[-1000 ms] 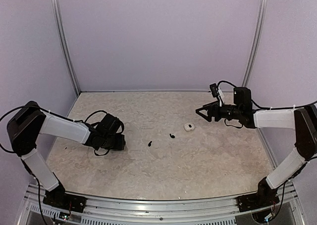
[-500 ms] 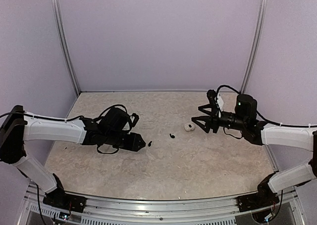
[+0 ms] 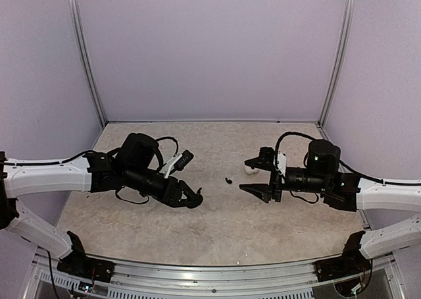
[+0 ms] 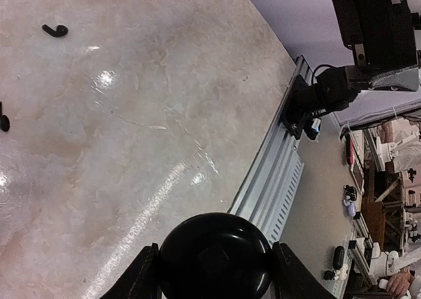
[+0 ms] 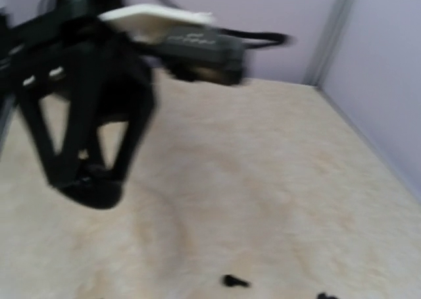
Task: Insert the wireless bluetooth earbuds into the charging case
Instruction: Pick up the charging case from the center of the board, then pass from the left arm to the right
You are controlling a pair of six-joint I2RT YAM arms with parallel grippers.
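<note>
Since both arms swung inward in the last second, left gripper (image 3: 193,197) sits at one tiny black earbud (image 4: 3,120), jaws half open; right gripper (image 3: 245,175) gapes wide, empty, beside small white rounded charging case (image 3: 250,169). Second black earbud (image 3: 228,180) lies loose between them. Nothing inserted yet.

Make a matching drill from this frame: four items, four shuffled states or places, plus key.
Items
1. left gripper
2. right gripper
3. black earbud
4. white case

States or places
A. dark, lying loose in the gap between the two grippers
B. open, holding nothing
C. pale, close by the right gripper
D. clamped on a black case

Pairs: 1-D, 2-B, 3-A, 4-C
</note>
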